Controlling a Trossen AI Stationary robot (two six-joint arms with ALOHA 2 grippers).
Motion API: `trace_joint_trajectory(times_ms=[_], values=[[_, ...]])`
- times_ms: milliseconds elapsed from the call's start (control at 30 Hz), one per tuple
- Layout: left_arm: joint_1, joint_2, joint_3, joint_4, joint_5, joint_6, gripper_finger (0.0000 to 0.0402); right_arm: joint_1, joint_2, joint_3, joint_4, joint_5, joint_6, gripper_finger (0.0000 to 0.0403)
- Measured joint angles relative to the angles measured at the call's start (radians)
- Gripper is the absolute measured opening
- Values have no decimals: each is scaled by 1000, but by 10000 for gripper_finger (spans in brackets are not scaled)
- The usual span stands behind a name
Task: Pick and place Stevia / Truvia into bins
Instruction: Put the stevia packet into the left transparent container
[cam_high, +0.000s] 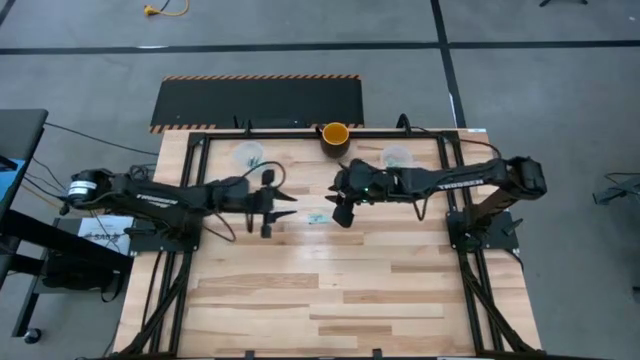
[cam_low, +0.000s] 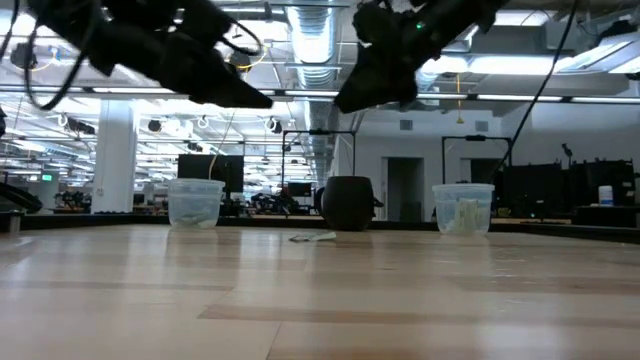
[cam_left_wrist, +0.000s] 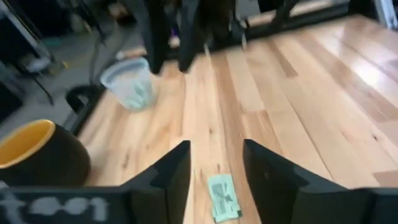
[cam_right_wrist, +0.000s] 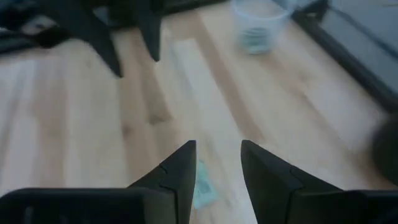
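Observation:
One light green and white Stevia sachet (cam_high: 318, 217) lies flat on the wooden table between the two grippers; it also shows as the sachet (cam_low: 313, 237) in the low view. My left gripper (cam_high: 282, 207) hangs open above the table just left of it, and the sachet (cam_left_wrist: 224, 197) shows between its fingers. My right gripper (cam_high: 341, 212) hangs open just right of it, over the sachet (cam_right_wrist: 202, 185). Two clear cups stand near the far edge: the left cup (cam_high: 248, 155) and the right cup (cam_high: 397, 157), which has sachets inside (cam_low: 463, 208).
A yellow-orange cup with a dark outside (cam_high: 335, 134) stands at the far edge between the clear cups. A black mat with striped edge (cam_high: 258, 101) lies beyond the table. The two grippers face each other closely. Bare wood (cam_high: 330, 290) spreads toward the near edge.

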Motion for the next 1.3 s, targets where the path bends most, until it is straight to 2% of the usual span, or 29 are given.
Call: trace_joint_trajectory(times_ms=[167,333,500,733,900,1033,1100,1233,1300], values=[[0,142,136,-152,5,-34,170,55,-35,-10,-62,237,-2,121],[0,320,214,-162,8,-92,189,108,-73,-88,-39,456,22,121],[1,472,260,-124,62,-140,193,151,-143,-198,26,556,51,121],[20,603,317,-126,59,-199,193,205,-272,-316,100,559,59,121],[47,605,322,-207,26,-238,193,246,-335,-357,103,558,44,121],[59,605,322,-227,50,-240,193,278,-354,-382,101,529,-59,121],[59,605,321,-237,56,-239,193,297,-356,-393,91,457,-147,121],[60,605,321,-234,92,-235,193,332,-326,-395,97,171,-321,121],[60,605,321,-235,87,-230,193,341,-310,-395,123,70,-369,121]])
